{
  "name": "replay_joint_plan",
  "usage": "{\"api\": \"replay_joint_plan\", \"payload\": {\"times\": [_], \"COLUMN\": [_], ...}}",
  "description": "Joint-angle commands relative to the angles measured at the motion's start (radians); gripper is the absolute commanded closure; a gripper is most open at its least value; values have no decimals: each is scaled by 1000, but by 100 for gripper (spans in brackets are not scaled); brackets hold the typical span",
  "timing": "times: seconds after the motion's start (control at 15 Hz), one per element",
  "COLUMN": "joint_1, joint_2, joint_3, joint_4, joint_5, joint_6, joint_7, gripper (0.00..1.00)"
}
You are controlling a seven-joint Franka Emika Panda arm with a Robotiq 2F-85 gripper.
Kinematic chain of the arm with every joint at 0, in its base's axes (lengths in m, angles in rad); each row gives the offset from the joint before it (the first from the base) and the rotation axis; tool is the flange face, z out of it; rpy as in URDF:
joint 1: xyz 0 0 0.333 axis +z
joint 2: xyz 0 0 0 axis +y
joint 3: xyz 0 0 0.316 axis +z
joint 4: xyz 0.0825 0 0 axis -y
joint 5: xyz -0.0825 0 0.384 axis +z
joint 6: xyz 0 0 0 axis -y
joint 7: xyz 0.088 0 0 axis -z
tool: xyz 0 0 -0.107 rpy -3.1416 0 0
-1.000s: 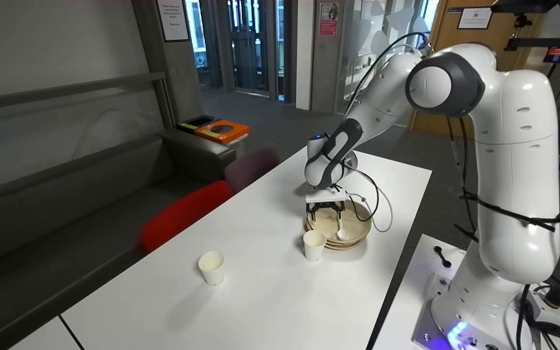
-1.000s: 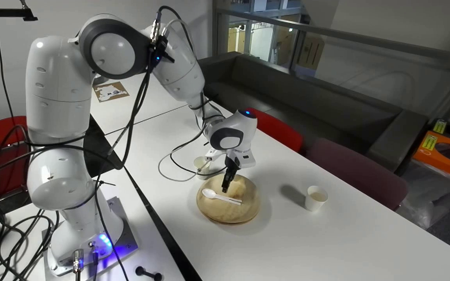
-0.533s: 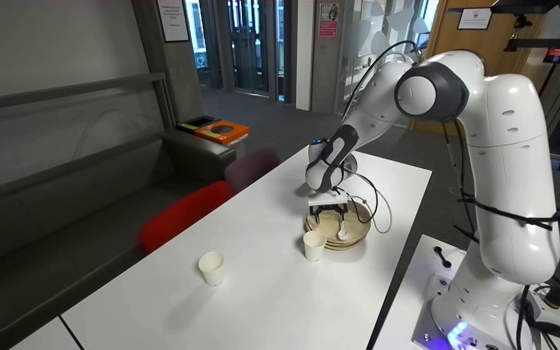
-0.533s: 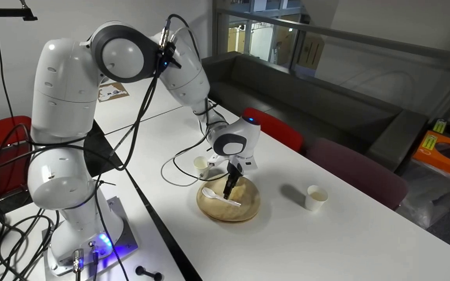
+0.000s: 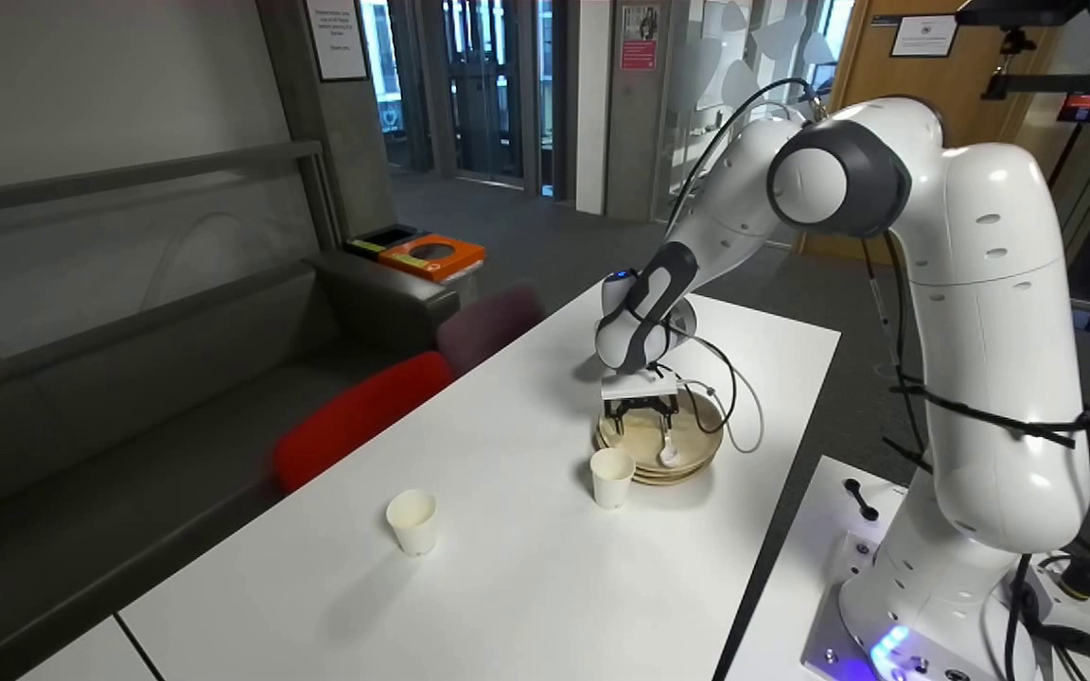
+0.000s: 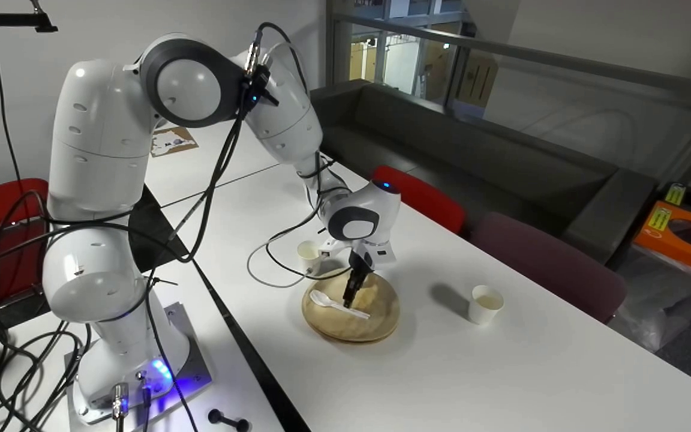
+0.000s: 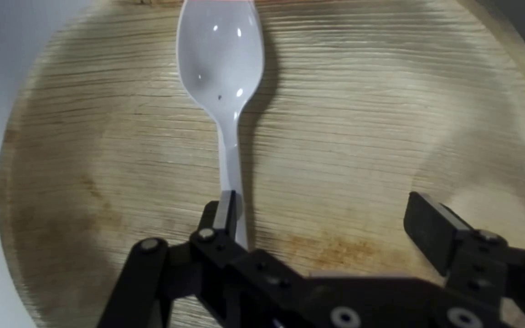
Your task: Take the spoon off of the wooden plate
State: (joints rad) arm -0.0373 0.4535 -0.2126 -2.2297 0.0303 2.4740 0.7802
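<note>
A white spoon [image 7: 220,59] lies on the light tan wooden plate [image 7: 335,136], bowl toward the top of the wrist view. Both exterior views also show the spoon [image 5: 669,457] [image 6: 324,298] and the plate [image 5: 644,456] [image 6: 363,331]. My gripper [image 7: 321,199] is open low over the plate, its jaws wide apart. The left finger [image 7: 227,212] in the wrist view covers part of the spoon's handle; whether it touches, I cannot tell. Past that finger the handle's edge shows on the inner side. The handle's end is hidden. The gripper shows in both exterior views [image 5: 641,429] [image 6: 348,303].
The plate sits on a stack of similar plates on a white table [image 5: 507,586]. A white cup [image 5: 612,479] stands close beside the plate, and another cup [image 5: 413,522] stands farther off. In an exterior view, a cup [image 6: 485,305] stands right of the plate. Arm cables [image 6: 273,237] hang near the plate.
My gripper has come down toward the plate and the spoon's handle, mostly between one second and half a second ago. Since then it is almost still. The jaws stay open.
</note>
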Motion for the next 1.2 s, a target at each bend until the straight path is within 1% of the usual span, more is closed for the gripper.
{"api": "replay_joint_plan", "payload": {"times": [0.0,0.4,0.73,0.93,1.13], "joint_1": [20,20,-1,-9,-13], "joint_2": [-62,-132,-179,-164,-134], "joint_3": [-14,-14,-21,-27,-25], "joint_4": [-39,-108,-137,-124,-110], "joint_5": [-11,-21,-20,-12,-9], "joint_6": [-37,-48,-74,-65,-27], "joint_7": [1,-25,-30,-25,-30], "gripper": [0,0,0,0,0]}}
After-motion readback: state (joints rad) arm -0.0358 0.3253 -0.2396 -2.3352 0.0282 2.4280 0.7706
